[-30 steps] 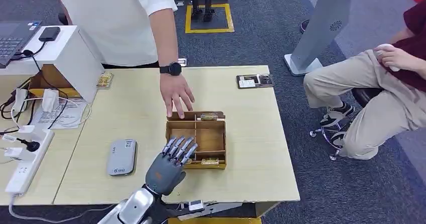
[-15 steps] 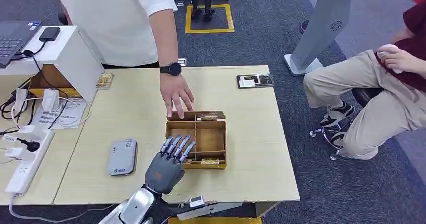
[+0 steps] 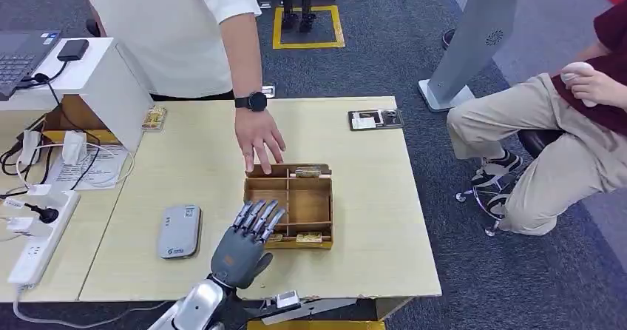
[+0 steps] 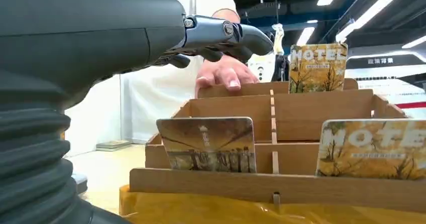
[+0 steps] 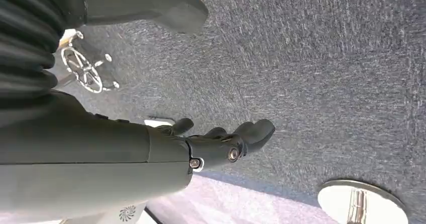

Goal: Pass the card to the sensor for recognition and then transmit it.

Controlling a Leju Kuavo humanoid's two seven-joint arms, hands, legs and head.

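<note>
Left hand: left hand (image 3: 244, 245) is hovering over the near-left corner of the wooden card box (image 3: 322, 206), fingers spread apart and holding nothing; in the left wrist view the fingertips (image 4: 251, 35) are reaching out above the box.
Right hand: right hand (image 5: 221, 146) is hanging beside the body over grey carpet, fingers stretched out and holding nothing.
Cards: hotel key cards are standing upright in the box's slots; the nearest card (image 4: 208, 143) is sitting in the front row just below the left hand, a second front card (image 4: 374, 148) beside it, and another card (image 4: 317, 67) in the back row.
Sensor: a flat grey card reader (image 3: 178, 231) is lying on the table (image 3: 200, 160) just left of the hand, apart from the box.
Person: a person's hand (image 3: 260, 141) is resting on the far wall of the box.
Progress: judged as the opening step; no card is being held yet, so the pick, the pass over the reader and the handover are all remaining.
Surface and room: pale wood table, a power strip (image 3: 41, 234) and cables at its left; blue-grey carpet, and a seated person (image 3: 547, 130) at the right.
</note>
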